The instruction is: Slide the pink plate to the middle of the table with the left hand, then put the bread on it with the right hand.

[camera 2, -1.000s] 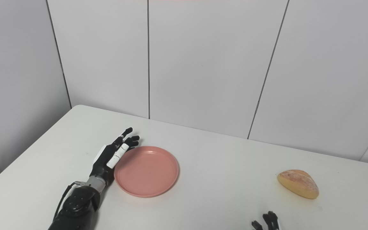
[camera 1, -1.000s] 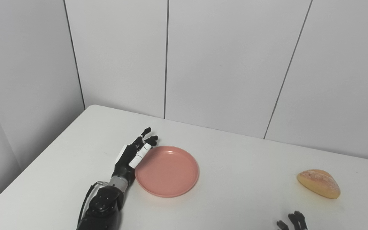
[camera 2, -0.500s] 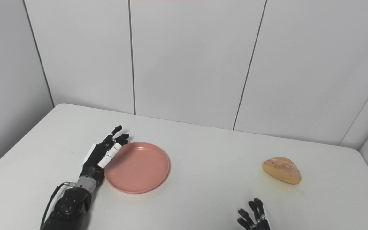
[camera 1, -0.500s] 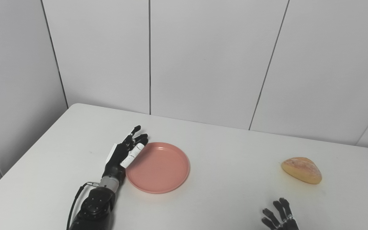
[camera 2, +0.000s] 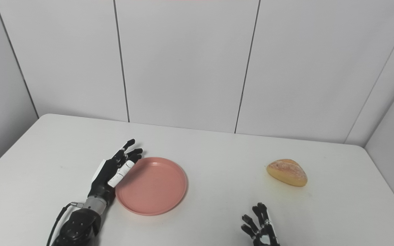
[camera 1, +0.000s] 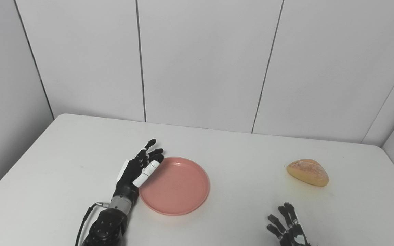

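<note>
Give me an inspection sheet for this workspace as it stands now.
Surface: white table, a few faint specks.
Job's things: pink plate lies flat, left of the middle, nothing on it; bread lies on the table to the right, apart from the plate.
Clutter: nothing seen.
Robot hands: left robot hand open, against the plate's left rim; right robot hand open, fingers spread, at the near edge, short of the bread.
Cables: black cable beside the left wrist.
Surroundings: white panelled walls.

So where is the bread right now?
The bread lies on the right side of the white table, beyond the open right robot hand and well apart from the pink plate.
</note>
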Controlling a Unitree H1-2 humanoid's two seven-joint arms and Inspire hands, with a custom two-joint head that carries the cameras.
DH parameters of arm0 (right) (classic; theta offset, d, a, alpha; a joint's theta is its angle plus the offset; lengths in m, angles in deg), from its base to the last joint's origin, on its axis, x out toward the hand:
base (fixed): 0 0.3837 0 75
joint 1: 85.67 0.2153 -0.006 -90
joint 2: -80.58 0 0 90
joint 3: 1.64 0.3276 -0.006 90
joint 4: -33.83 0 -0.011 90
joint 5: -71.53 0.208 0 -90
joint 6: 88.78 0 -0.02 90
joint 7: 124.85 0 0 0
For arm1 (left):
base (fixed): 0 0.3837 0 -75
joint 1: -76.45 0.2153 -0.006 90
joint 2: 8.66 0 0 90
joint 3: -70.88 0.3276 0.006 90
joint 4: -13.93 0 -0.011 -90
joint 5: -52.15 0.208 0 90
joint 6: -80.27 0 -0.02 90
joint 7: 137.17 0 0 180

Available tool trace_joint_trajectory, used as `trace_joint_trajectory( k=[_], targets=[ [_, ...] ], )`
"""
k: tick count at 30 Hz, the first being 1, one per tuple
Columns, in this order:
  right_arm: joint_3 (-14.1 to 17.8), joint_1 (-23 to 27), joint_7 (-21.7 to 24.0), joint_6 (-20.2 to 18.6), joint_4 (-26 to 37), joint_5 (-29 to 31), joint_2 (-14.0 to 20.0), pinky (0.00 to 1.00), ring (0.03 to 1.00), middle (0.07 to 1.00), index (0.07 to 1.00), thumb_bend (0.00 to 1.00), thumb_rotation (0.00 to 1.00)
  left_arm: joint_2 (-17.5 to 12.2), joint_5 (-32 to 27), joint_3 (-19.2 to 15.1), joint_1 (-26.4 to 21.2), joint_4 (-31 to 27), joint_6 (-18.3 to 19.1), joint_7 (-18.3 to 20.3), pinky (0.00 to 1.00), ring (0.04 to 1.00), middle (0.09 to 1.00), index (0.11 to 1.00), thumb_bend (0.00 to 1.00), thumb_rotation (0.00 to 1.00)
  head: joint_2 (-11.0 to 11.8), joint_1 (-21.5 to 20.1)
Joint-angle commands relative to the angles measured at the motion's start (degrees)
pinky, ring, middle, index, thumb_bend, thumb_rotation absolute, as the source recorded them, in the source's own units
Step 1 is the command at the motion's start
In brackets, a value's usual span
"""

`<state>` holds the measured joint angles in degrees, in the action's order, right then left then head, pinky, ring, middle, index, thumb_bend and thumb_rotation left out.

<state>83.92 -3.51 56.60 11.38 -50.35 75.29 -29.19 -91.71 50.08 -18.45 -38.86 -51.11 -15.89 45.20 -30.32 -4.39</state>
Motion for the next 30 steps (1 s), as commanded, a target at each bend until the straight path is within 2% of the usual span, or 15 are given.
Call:
trace_joint_trajectory(
  k=[1,9,12,15,20,25,30],
  targets=[
    [-0.97,0.06,0.34,-2.33,-0.33,-0.21,-0.83,0.84,0.855,0.941,0.952,0.86,1.00,2.87,1.69,1.42,1.34,0.15,0.40,-0.74,0.79,0.816,0.817,0.894,0.88,0.71,-0.06,0.04],
    [-1.70,0.07,-0.18,-3.10,0.48,-0.97,-1.38,0.84,0.855,0.944,0.955,0.86,1.00,5.82,2.93,1.57,1.93,-0.02,-0.02,-2.60,0.81,0.837,0.848,0.906,0.84,0.73,-0.58,-0.92],
    [-1.96,0.08,-0.28,-3.35,0.83,-1.05,-1.45,0.84,0.854,0.946,0.957,0.86,1.00,6.97,2.81,1.34,2.51,-0.02,-1.50,-3.23,0.82,0.840,0.874,0.934,0.83,0.73,-0.75,-1.01],
    [-2.07,0.12,-0.43,-3.60,1.07,-1.05,-1.52,0.84,0.860,0.946,0.956,0.86,1.00,8.08,2.32,1.05,2.99,0.12,-2.98,-3.56,0.89,0.831,0.879,0.987,0.83,0.71,-0.83,-1.25],
    [-2.22,0.21,-0.54,-3.59,1.07,-1.39,-1.50,0.83,0.856,0.946,0.958,0.86,1.00,9.26,2.11,0.93,3.46,-0.62,-3.11,-3.33,0.95,0.845,0.894,1.000,0.84,0.71,-0.91,-1.35],
    [-2.44,0.26,-0.44,-3.70,1.25,-1.23,-1.65,0.83,0.857,0.945,0.957,0.86,1.00,10.28,2.12,1.19,3.89,-1.73,-2.11,-3.29,0.93,0.844,0.894,1.000,0.85,0.72,-1.03,-1.51],
    [-2.64,0.22,-0.53,-3.72,1.32,-1.54,-1.81,0.83,0.857,0.943,0.956,0.86,1.00,10.99,2.02,1.10,4.01,-2.20,-1.92,-3.62,0.93,0.860,0.933,1.000,0.83,0.69,-1.20,-2.20]
  ],
)
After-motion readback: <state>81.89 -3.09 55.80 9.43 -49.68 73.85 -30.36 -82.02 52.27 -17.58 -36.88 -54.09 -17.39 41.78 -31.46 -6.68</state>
